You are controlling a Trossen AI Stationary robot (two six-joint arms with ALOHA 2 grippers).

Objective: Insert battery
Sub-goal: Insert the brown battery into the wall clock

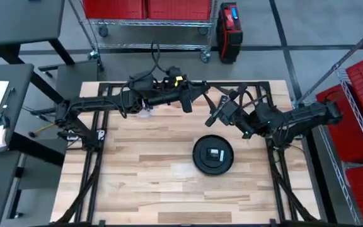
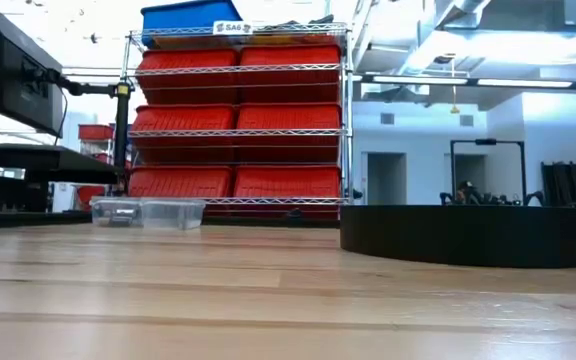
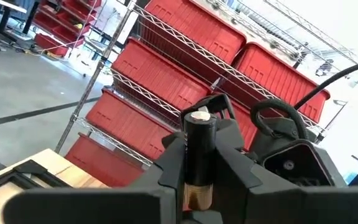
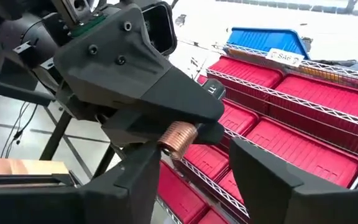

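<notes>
Left gripper (image 3: 199, 180) grasps battery (image 3: 199, 155) | right gripper (image 4: 191, 174) released beside it | black round device (image 1: 213, 154) mid-worktop (image 1: 144, 183) | clear bin (image 2: 148, 212) at far edge

Warehouse-like workshop: wire shelving (image 2: 238, 130), red storage bins (image 2: 293, 117), concrete floor (image 1: 282, 60).

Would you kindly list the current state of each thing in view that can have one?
battery: off the table, clamped between the left gripper's fingers.
left gripper: shut on the battery, raised over the table's far edge.
right gripper: open, facing the left gripper, with the battery's copper end between its fingers.
round black device: flat on the table, compartment in its top facing up.
clear container: resting at the table's far edge.
</notes>
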